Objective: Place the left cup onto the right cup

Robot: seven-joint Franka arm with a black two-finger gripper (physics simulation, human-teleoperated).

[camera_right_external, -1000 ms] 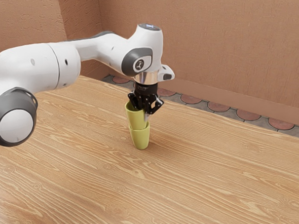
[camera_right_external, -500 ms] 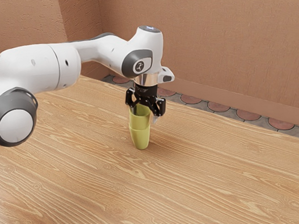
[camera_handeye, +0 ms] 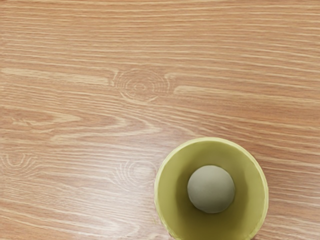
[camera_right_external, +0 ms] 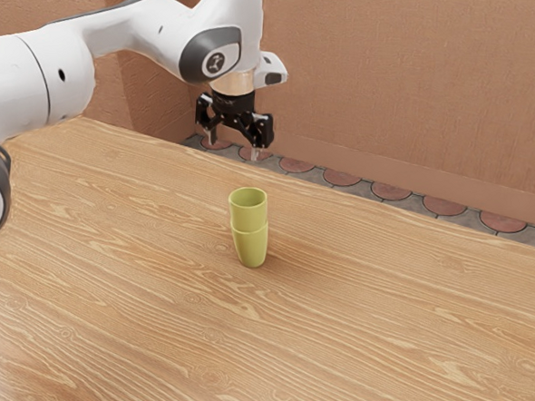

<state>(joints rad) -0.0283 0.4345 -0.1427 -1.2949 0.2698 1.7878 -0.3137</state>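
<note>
The jaws are hanging wide and empty, well above the stacked cups [camera_right_external: 248, 228] on the table [camera_right_external: 377, 334]; any withdrawal is best going straight up.

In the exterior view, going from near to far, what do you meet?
Wooden table → stacked green cups → tiled floor strip → brown wall. The claw hangs in the air, depth unclear, so omitted.
</note>
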